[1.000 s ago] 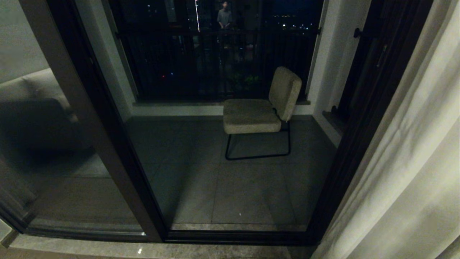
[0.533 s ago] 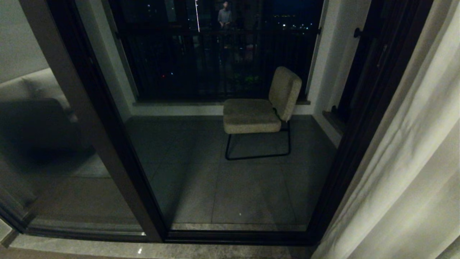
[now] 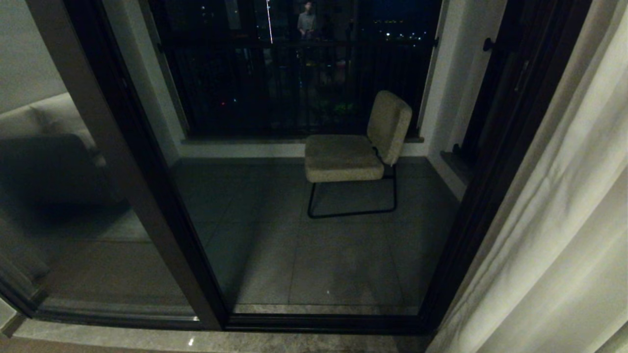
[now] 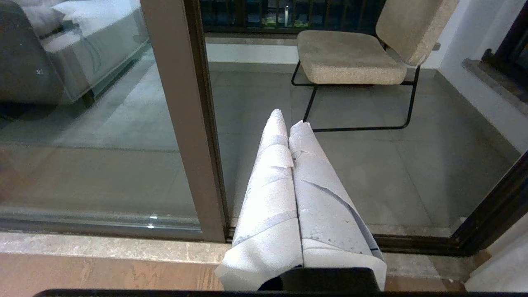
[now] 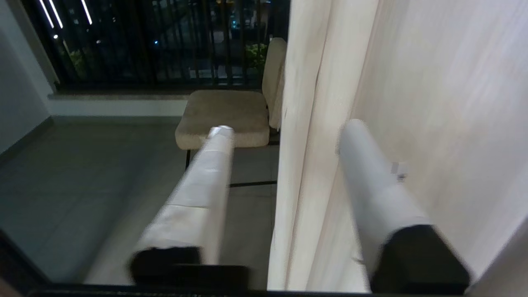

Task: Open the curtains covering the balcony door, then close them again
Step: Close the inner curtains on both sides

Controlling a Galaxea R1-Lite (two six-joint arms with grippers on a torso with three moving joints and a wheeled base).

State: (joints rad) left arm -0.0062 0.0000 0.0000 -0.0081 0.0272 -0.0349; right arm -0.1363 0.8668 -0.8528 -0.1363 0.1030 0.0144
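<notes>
The right gripper (image 5: pixel 284 128) is spread wide, its 2 white-wrapped fingers (image 5: pixel 206 173) straddling the curtain's edge without gripping it. The left gripper (image 4: pixel 288 119) is clenched on nothing, low before the door frame. The curtains (image 3: pixel 554 220) hang gathered at the right, leaving the balcony door (image 3: pixel 147 196) uncovered. Beyond its glass, grey floor tiles (image 3: pixel 314 255) carry 1 beige chair (image 3: pixel 353 152) before a black railing (image 3: pixel 294 83). A pale stone threshold (image 4: pixel 103 247) and wood floor (image 4: pixel 82 276) lie inside.

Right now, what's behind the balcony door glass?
Through the door: a beige chair on grey tile, black railing and night lights beyond. The curtain covers the right edge; nothing behind it shows.
</notes>
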